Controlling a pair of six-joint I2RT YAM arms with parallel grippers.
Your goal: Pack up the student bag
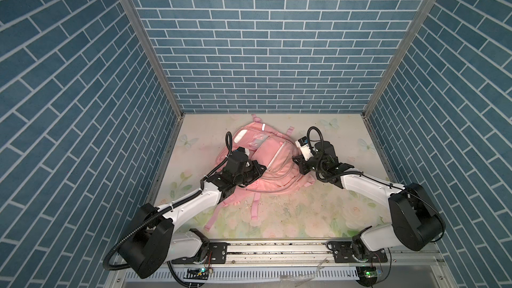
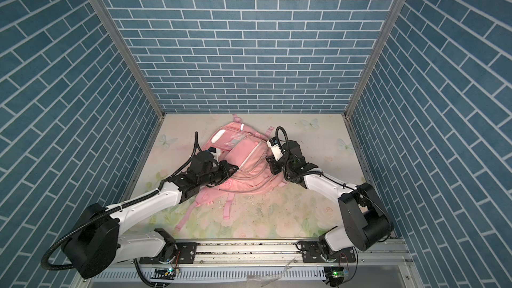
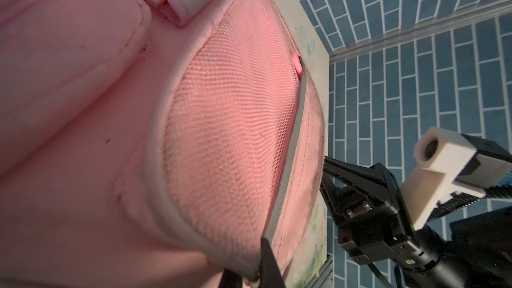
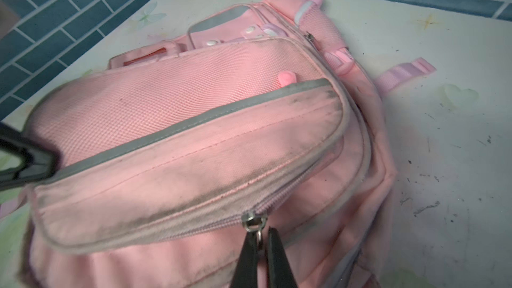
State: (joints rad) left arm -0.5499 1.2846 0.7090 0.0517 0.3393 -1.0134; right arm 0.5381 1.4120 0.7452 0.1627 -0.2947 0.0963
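The student bag (image 1: 273,162) (image 2: 249,159) is a pink backpack lying face up mid-table in both top views. My left gripper (image 1: 263,168) (image 2: 236,168) sits at the left end of its front pocket. In the left wrist view this gripper (image 3: 256,268) is shut on the pocket's grey piped edge (image 3: 241,261), beside the mesh panel (image 3: 227,134). My right gripper (image 1: 294,159) (image 2: 268,159) is at the bag's right side. In the right wrist view it (image 4: 260,239) is shut on the metal zip pull (image 4: 253,221) of the front pocket, whose zip looks closed.
Pink straps (image 1: 256,206) trail from the bag toward the front rail (image 1: 277,247). The floral tabletop (image 1: 318,211) is scuffed and dirty. Blue brick walls (image 1: 263,51) close in three sides. In the right wrist view the left gripper's black finger (image 4: 33,159) shows at the pocket's far end.
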